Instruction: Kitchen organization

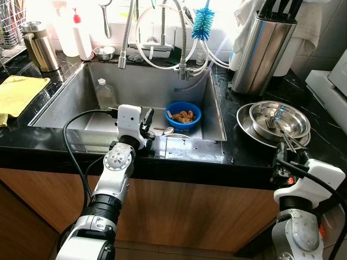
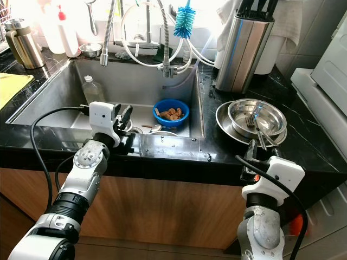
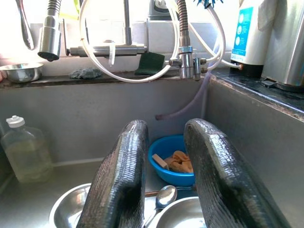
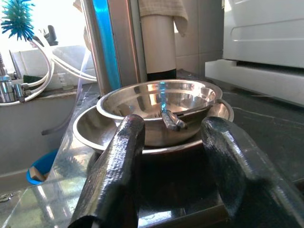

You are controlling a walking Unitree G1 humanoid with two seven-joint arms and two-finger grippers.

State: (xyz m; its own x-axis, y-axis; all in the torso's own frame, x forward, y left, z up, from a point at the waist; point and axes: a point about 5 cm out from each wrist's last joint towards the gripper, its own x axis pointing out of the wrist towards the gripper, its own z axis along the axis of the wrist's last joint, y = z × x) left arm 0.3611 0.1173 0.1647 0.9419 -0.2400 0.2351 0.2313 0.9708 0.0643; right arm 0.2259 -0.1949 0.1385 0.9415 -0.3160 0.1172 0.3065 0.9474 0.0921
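Observation:
My left gripper (image 1: 145, 120) hangs open over the front edge of the steel sink (image 1: 92, 89), holding nothing. Beyond its fingers (image 3: 118, 180) lie a blue bowl (image 1: 182, 115) with brownish scraps, a spoon (image 3: 164, 195) and two steel bowls (image 3: 71, 209) on the sink floor. A clear bottle (image 1: 105, 93) stands at the sink's left wall. My right gripper (image 1: 286, 157) is open at the counter's front edge, just short of stacked steel bowls (image 1: 279, 120) holding utensils (image 4: 171, 118).
A tall steel knife holder (image 1: 261, 43) stands behind the stacked bowls. Faucet hoses and a blue brush (image 1: 203, 24) hang over the sink. A yellow cloth (image 1: 19, 92), a steel jug (image 1: 40, 46) and a white bottle (image 1: 81, 35) sit on the left counter.

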